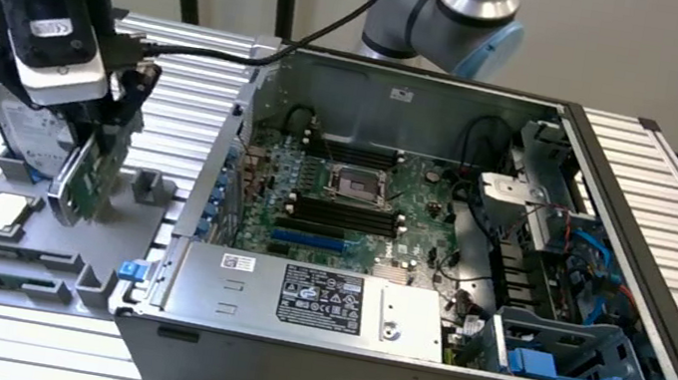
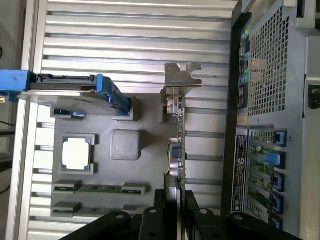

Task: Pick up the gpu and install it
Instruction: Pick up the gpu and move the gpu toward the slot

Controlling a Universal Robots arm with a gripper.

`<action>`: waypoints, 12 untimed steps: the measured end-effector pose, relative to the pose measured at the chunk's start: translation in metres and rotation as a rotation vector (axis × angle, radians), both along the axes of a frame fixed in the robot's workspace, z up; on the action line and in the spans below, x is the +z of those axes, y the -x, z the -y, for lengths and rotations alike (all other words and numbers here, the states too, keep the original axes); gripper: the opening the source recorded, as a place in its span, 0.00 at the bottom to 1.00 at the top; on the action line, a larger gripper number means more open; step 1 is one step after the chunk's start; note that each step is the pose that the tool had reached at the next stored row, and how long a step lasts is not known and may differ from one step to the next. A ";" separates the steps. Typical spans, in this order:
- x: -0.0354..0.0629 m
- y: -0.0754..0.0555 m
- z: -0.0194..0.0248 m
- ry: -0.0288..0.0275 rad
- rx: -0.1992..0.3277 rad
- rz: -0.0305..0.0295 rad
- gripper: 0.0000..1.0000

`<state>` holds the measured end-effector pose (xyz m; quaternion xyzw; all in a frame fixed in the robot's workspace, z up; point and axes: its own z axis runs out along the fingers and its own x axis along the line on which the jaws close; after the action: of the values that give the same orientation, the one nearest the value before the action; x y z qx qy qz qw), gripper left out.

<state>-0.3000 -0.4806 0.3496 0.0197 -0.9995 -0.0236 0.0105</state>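
The gpu (image 1: 83, 174) stands on edge over the grey holder tray (image 1: 97, 280) at the exterior view's left, green board facing out. My gripper (image 1: 101, 136) comes down on it from above and is shut on its top edge. In the wrist view the gpu (image 2: 179, 135) shows edge-on, its silver end bracket (image 2: 181, 80) at the far end, and the black fingers (image 2: 194, 212) press on either side of the card. Whether its lower edge still rests in the holder I cannot tell.
A silver hard drive in a blue frame (image 1: 15, 124) stands just behind the card. A square CPU chip (image 1: 0, 212) and two memory sticks (image 1: 0, 252) lie in the tray. The open computer case (image 1: 641, 326) with its motherboard (image 1: 351, 202) and blue slot (image 1: 311, 240) lies at the exterior view's right.
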 end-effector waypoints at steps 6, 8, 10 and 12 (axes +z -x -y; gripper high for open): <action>0.0274 -0.016 0.0000 0.0000 0.000 -0.0011 0.27; 0.0364 -0.025 0.0000 0.0000 0.000 -0.0021 0.27; 0.0455 -0.034 0.0000 -0.0004 0.000 -0.0034 0.27; 0.0545 -0.043 0.0000 -0.0015 0.000 -0.0045 0.27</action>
<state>-0.2571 -0.4806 0.4040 0.0197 -0.9994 -0.0244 0.0127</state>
